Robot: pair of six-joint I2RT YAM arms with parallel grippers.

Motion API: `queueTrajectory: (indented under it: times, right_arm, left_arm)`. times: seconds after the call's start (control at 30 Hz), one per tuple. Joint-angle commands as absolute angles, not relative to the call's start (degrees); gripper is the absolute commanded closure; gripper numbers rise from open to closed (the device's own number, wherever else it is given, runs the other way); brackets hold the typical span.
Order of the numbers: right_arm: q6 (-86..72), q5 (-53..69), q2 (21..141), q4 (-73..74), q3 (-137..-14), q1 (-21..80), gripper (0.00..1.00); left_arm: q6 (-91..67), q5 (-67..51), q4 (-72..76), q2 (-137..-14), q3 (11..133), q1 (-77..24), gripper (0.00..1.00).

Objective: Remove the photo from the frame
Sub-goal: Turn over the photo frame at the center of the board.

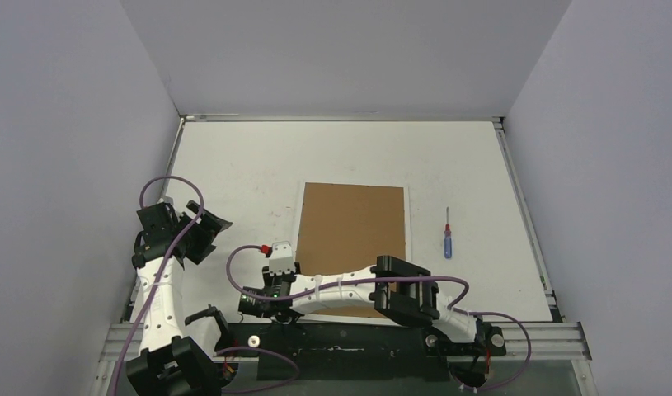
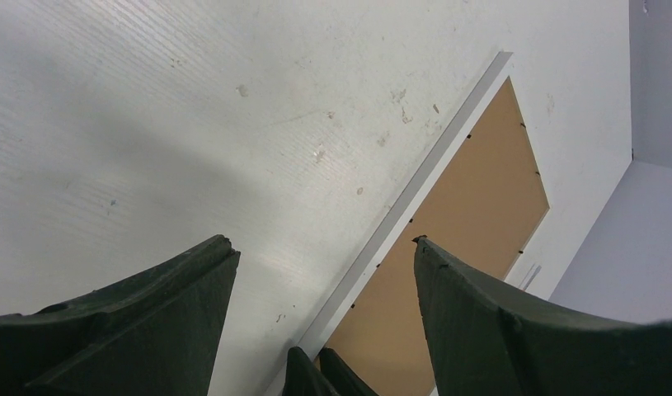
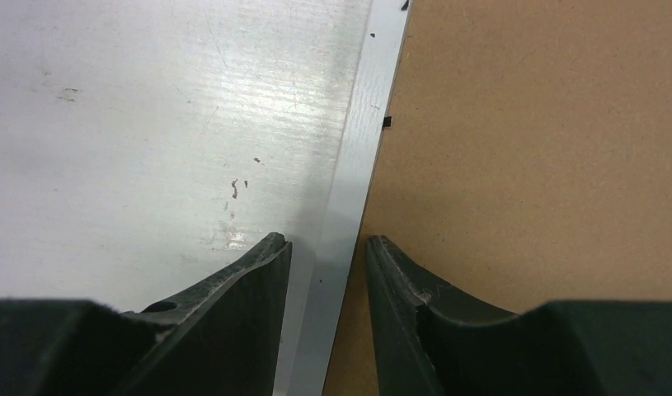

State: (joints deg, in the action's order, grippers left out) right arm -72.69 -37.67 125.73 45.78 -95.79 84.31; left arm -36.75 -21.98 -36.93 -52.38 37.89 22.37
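White bench (image 1: 233,165), grey walls on three sides. Nearest me, the right end effector (image 3: 320,243) reaches across from its base to the near-left corner of the frame (image 1: 353,239). Its jaws stand part-way apart, astride the left border strip (image 3: 353,190), with one finger over bare bench and the other over the backing board (image 3: 547,165). No clamp on anything that I can see, and nothing is held.

The left end effector (image 1: 192,231) hangs further out, left of the frame and apart from it, jaws wide, empty. The frame lies flat mid-bench, face down, brown side up. No sight of the photo; I take it to be under that board. Small black tabs (image 3: 387,122) along the strip's inner edge pin the board. The screwdriver (image 1: 448,233) lies right of the frame, apart from it.

Step, as I read it: lining up on the frame edge, board not yet off. The next move needs those tabs bent clear, then the board lifted without dragging the photo.
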Motion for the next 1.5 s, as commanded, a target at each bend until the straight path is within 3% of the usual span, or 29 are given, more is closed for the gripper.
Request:
queueTrajectory:
  times: [0.0, 0.3, 0.53, 0.7, 0.9, 1.13, 1.47]
  right_arm:
    - [-73.6, -38.7, 129.7, 49.2, -99.4, 83.8, 0.62]
    - [-74.9, -40.3, 133.1, 54.1, -102.5, 83.9, 0.71]
    - [-74.0, -40.4, 129.8, 51.6, -100.6, 83.4, 1.00]
    - [-70.8, -39.1, 122.6, 44.2, -95.8, 83.0, 1.00]
    - [-69.3, -38.8, 114.0, 36.8, -88.6, 83.5, 1.00]
    - [-70.6, -39.3, 107.6, 32.8, -81.7, 83.9, 1.00]
    - [-70.4, -40.7, 105.2, 31.7, -81.2, 85.8, 1.00]
  left_arm:
    - [-36.6, -21.4, -36.7, -51.9, 40.0, 23.0, 0.24]
    - [-36.7, -20.6, -37.1, -51.7, 40.1, 23.1, 0.24]
    - [-36.7, -20.7, -37.1, -51.5, 40.1, 23.3, 0.23]
    - [-36.3, -23.7, -35.7, -51.4, 39.6, 23.6, 0.19]
    - [-37.1, -35.0, -28.4, -52.6, 36.1, 23.8, 0.13]
    - [-51.5, -52.8, 2.9, -58.3, 23.2, 23.4, 0.09]
    - [-53.3, -45.9, 15.6, -67.4, 22.6, 5.5, 0.08]
